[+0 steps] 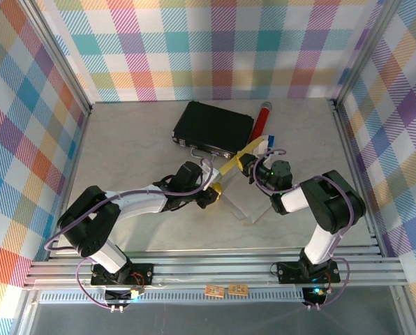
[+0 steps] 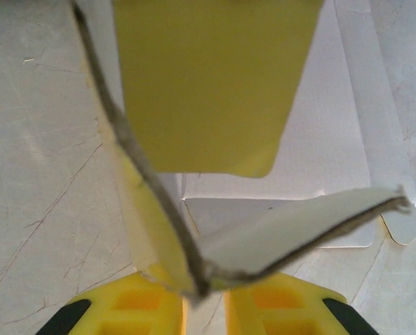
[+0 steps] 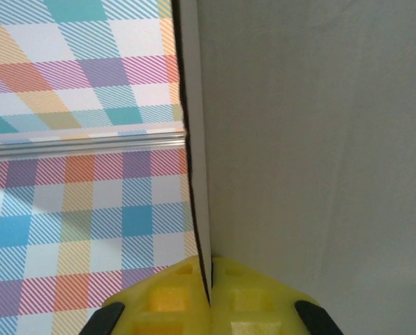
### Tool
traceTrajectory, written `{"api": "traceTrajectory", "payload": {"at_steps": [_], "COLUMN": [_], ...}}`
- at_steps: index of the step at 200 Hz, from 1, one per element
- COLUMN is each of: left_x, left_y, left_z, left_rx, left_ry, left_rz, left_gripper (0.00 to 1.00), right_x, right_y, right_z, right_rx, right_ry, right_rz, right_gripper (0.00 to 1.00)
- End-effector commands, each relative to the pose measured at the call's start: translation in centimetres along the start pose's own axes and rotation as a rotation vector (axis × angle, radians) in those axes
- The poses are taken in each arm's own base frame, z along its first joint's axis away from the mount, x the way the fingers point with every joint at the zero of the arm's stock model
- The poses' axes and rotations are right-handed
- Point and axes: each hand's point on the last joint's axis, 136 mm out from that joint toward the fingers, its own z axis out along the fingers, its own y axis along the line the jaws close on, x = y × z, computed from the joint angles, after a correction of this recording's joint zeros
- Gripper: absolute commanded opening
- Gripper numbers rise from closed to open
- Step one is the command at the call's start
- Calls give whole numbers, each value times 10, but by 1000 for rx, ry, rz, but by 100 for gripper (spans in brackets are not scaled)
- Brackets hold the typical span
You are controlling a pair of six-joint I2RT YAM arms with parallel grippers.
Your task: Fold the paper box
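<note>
Left gripper [image 2: 204, 307] has its yellow fingers [image 2: 142, 307] drawn nearly together around the paper box [image 2: 208, 84] at a point where two creased edges meet. From that point one panel rises up and to the left, and another, showing its whitish reverse, spreads out to the right. A bright yellow flap with rounded corners stands beyond that point, and a whitish panel of the same box lies flat on the surface [image 2: 40, 174] behind it. In the overhead view this gripper [image 1: 215, 194] sits near the middle of the surface [image 1: 138, 153], at the near left end of the box [image 1: 232, 164]. The box's yellow strip runs diagonally up toward the far right, while a pale panel rests on the surface to the near right. The right gripper [image 3: 209, 286] is fully closed on a thin edge of the box [image 3: 313, 139], its two yellow fingers [image 3: 166, 300] pressed against either side of the sheet. The whitish face stretches away to the right of the clamp. From above, the right gripper [image 1: 246, 165] holds the yellow strip partway along its length. Just beyond the box, a black case [image 1: 213, 127] lies on the surface, with a red pen-shaped object [image 1: 262, 120] beside its right end.
</note>
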Motion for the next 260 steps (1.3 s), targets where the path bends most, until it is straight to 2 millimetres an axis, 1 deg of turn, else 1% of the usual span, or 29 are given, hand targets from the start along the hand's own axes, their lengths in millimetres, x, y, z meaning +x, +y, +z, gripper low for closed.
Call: {"api": "traceTrajectory", "payload": {"at_steps": [1,23,37,71,102,138,179,199,232,242,260], "left_x": [-33,-39,-41,-47,-57,-76,-81,-86,-102,-105,-105], "left_y": [-4,-6,-4,3,3,-7,-7,-8,-12,-11,-9], "left_z": [4,5,6,6,9,1,-10,-12,-17,-18,-14], "left_rx": [-4,-20,-45,-101,-105,-55,-46,-27,7,4,-2], "left_ry": [-95,-117,-136,-188,-222,-276,-279,-281,-330,-340,-344], "left_rz": [-3,-10,-28,-83,-111,-160,-207,-232,-295,-320,-348], "left_gripper": [20,20,20,20,18,16,16,16,15,15,15], "right_x": [18,17,16,15,14,14,15,8,4,3,2], "right_y": [-37,-42,-45,-43,-44,-45,-46,-41,-20,-19,-22], "right_z": [-8,-11,-12,-7,-4,-3,4,4,13,14,14], "right_rx": [85,78,75,64,66,77,104,102,65,61,62], "right_ry": [84,87,84,95,96,98,123,83,81,76,74], "right_rz": [20,26,34,44,56,73,108,130,111,112,118], "right_gripper": [0,0,0,0,0,0,0,0,0,0,0]}}
